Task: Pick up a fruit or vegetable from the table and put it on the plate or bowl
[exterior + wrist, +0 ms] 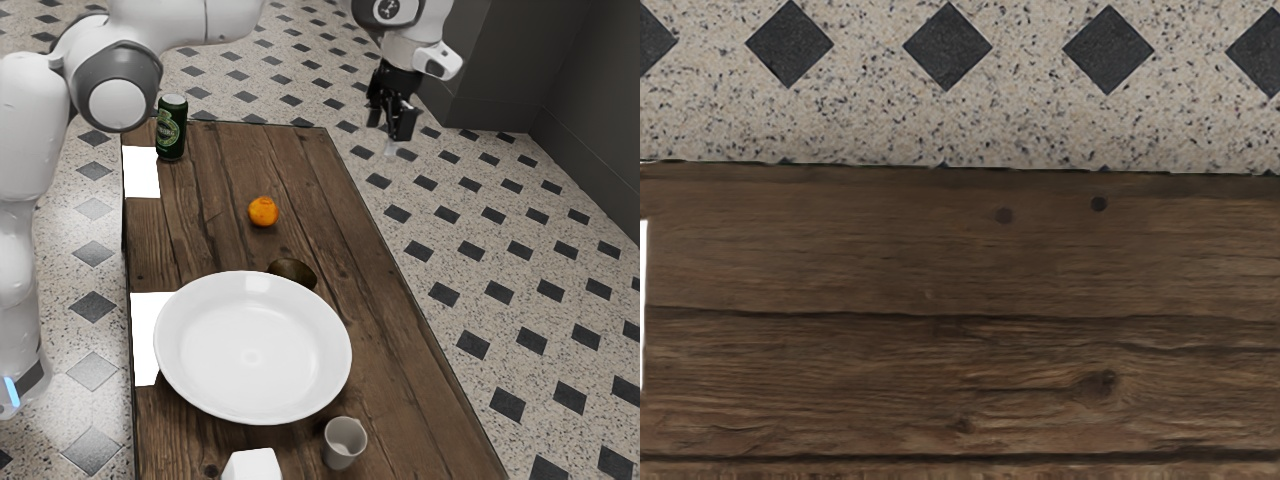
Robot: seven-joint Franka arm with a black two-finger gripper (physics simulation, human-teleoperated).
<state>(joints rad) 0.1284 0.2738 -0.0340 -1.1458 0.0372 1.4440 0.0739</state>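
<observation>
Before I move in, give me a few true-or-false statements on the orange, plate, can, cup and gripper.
1. The orange lies on the plate. False: it lies on the table, between the can and the plate, touching neither.
2. The can stands upright. True.
3. The gripper holds the orange. False: the gripper hangs in the air off the table's far corner, well apart from the orange.
4. A cup stands on the table beside the plate. True.
5. Nothing lies on the plate. True.
</observation>
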